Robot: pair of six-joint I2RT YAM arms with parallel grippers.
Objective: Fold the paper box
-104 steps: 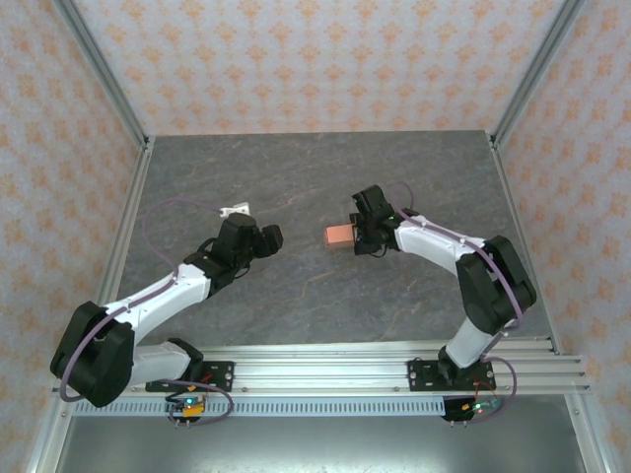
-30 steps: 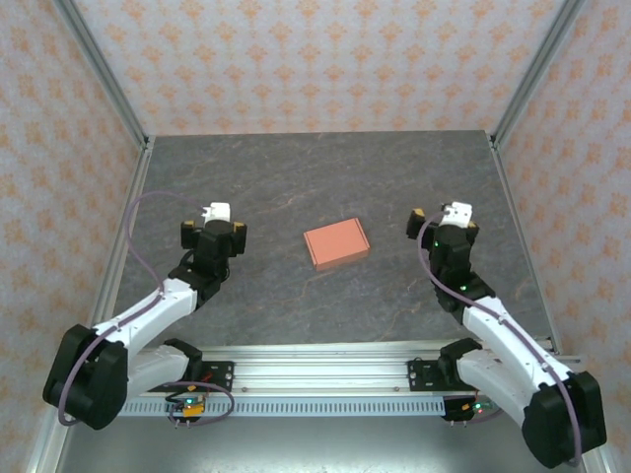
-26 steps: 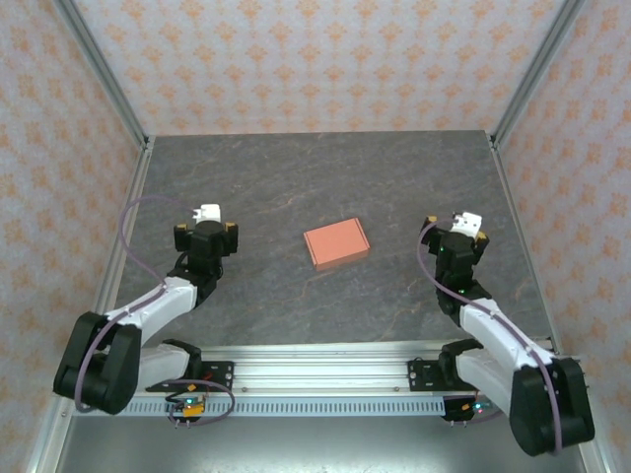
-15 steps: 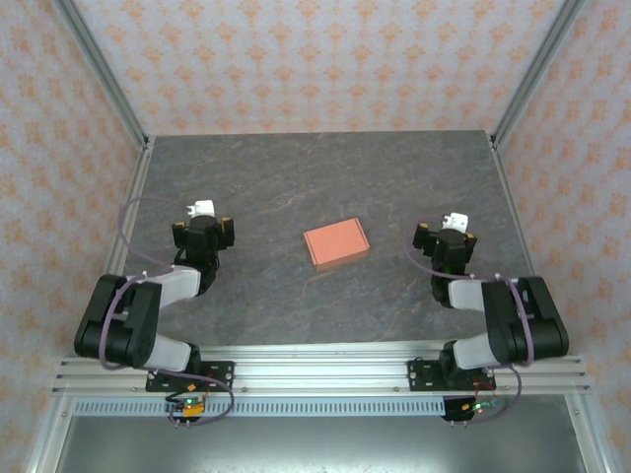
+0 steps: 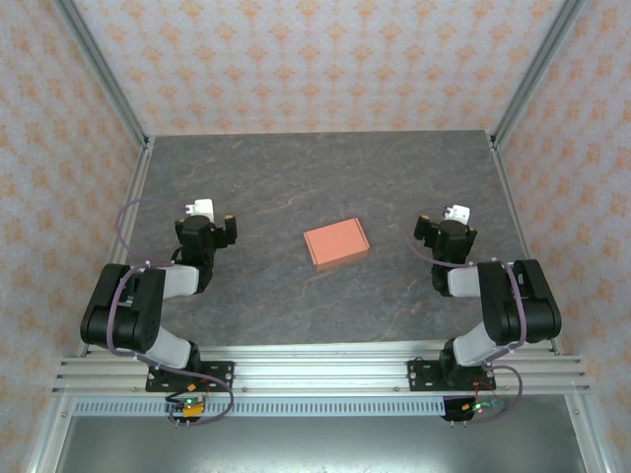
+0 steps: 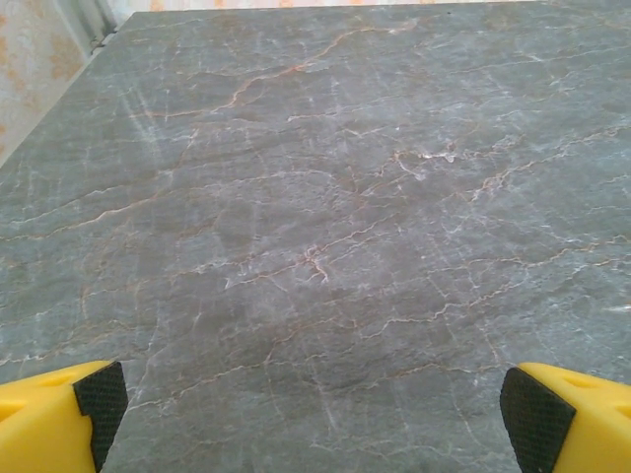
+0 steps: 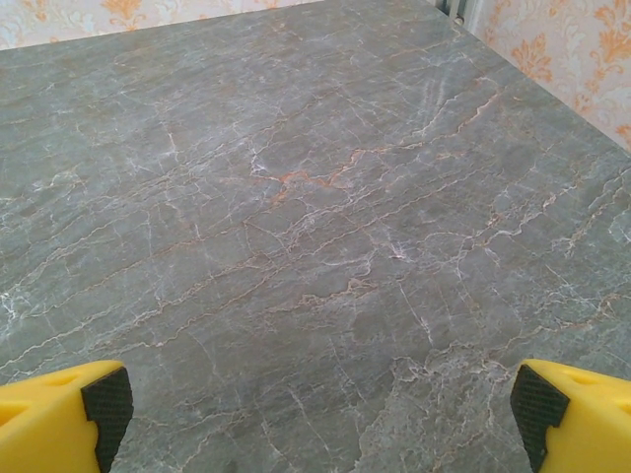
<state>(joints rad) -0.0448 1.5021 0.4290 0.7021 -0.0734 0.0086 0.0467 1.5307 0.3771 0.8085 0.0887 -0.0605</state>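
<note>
Resting flat on the grey marbled tabletop (image 5: pixel 296 177), the salmon-orange card box (image 5: pixel 336 244), a small closed rectangle, lies about midway between my two tools and well apart from both. My left tool (image 5: pixel 204 231) hangs off to the box's left and my right tool (image 5: pixel 446 236) off to its right, each on an arm folded back toward the near edge. Neither tool touches the card. Both stand wide and hold nothing. In the left wrist view my yellow fingers (image 6: pixel 39 424) with their black pads sit at the two bottom corners, with bare veined stone between them. The right wrist view has the same wide spread of pads (image 7: pixel 537 404). From overhead the box is slightly turned, its long edges rising toward the right. It looks shut, so I cannot tell whether anything is inside. Peach-patterned walls (image 5: pixel 315 59) enclose the tabletop on three sides.
</note>
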